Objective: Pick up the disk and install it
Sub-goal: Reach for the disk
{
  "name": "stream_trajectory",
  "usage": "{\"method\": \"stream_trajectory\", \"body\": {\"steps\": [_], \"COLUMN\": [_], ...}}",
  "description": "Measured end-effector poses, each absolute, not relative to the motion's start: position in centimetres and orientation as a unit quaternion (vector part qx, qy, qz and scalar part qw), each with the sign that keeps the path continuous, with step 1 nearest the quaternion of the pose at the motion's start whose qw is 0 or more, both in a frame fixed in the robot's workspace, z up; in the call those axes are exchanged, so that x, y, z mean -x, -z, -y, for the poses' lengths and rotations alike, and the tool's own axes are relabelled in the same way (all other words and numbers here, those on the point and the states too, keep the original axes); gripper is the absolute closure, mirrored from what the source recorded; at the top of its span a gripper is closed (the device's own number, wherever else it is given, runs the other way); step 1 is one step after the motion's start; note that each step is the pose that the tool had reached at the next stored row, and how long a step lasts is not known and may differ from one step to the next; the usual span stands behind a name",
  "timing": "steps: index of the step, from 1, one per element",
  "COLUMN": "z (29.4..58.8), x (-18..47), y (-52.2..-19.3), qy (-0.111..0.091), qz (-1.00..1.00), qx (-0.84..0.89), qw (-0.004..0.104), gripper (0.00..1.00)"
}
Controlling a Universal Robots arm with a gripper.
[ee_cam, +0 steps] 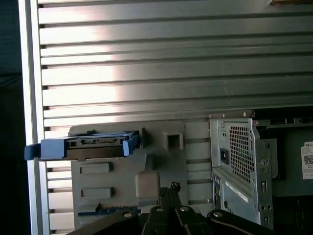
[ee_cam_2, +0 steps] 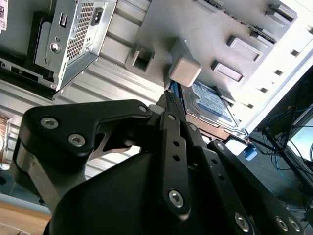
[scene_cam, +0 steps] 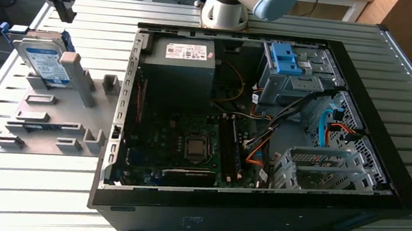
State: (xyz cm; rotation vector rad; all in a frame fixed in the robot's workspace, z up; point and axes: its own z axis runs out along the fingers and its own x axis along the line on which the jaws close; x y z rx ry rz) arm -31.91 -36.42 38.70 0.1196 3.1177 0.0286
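Note:
The disk point(scene_cam: 43, 59) stands on edge in the grey slotted holder point(scene_cam: 47, 117) at the exterior view's left, its silver face with the white and blue label showing and blue rails along its edges. My gripper point(scene_cam: 66, 16) hangs just above and behind the disk, apart from it, with its black fingers together and nothing between them. The second wrist view has the fingertips point(ee_cam_2: 168, 98) pointing toward the disk point(ee_cam_2: 208, 100), beside a grey post. Edge-on in the first wrist view, the disk point(ee_cam: 88, 147) lies off to one side of the gripper point(ee_cam: 172, 187).
An open black computer case point(scene_cam: 382, 166) lies on the slatted metal table point(scene_cam: 68, 204), beside the holder. Inside are a dark grey box point(scene_cam: 184, 62), a blue latch on a grey cage point(scene_cam: 287, 61) and a metal drive cage point(scene_cam: 322, 166). The arm's base point(scene_cam: 228, 7) stands behind the case.

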Motion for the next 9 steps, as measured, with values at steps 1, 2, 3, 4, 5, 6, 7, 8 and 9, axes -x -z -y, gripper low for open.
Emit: {"method": "stream_trajectory", "body": {"steps": [1,2,3,4,5,6,7,8,9], "z": [36.4,36.4,36.4,36.4,36.4,36.4,36.4,36.4,36.4], "x": [32.0,32.1,32.2,32.5,32.8,33.1,33.6,34.0,34.3], "y": [-38.7,-38.7,-38.7,-38.7,-38.7,-38.7,-38.7,-38.7,-38.7], "qy": [-0.009,-0.009,-0.009,-0.009,-0.009,-0.009,-0.009,-0.009,-0.009], "qz": [-0.999,-0.999,-0.999,-0.999,-0.999,-0.999,-0.999,-0.999,-0.999], "qx": [-0.038,-0.038,-0.038,-0.038,-0.038,-0.038,-0.038,-0.038,-0.038], "qw": [0.011,0.011,0.011,0.011,0.011,0.011,0.011,0.011,0.011], "gripper": [0.89,0.89,0.89,0.89,0.89,0.89,0.89,0.89,0.89]}}
